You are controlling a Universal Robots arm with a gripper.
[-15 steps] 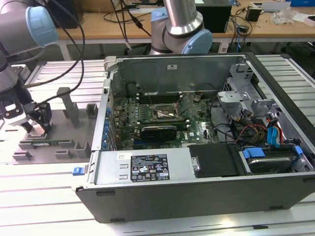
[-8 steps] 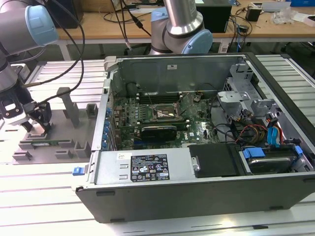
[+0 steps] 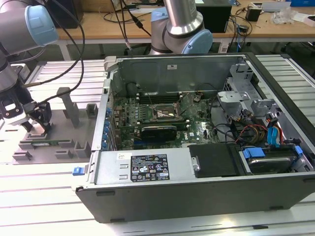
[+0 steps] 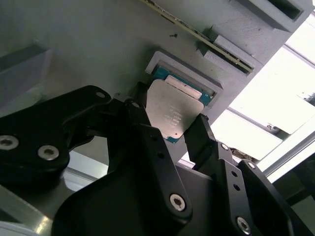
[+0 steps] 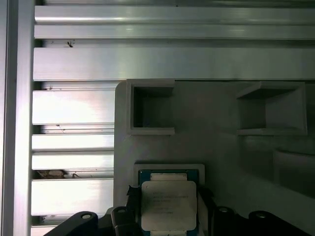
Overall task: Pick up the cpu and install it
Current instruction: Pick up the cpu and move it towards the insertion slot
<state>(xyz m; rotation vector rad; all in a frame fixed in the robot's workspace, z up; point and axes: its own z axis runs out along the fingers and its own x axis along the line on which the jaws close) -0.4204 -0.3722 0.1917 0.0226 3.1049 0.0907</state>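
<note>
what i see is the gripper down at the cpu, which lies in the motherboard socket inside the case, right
Wrong place. The gripper is down at the cpu, but the cpu lies in a pocket of the gray fixture, outside the case, not in the motherboard socket. Both wrist views show it.

My work table (image 3: 49, 196): slatted alu top. Directly on it: grey fixture plate (image 3: 64, 135) at the exterior view's left, and open PC case (image 3: 197, 172) just beside it, toward the exterior view's right.
</note>
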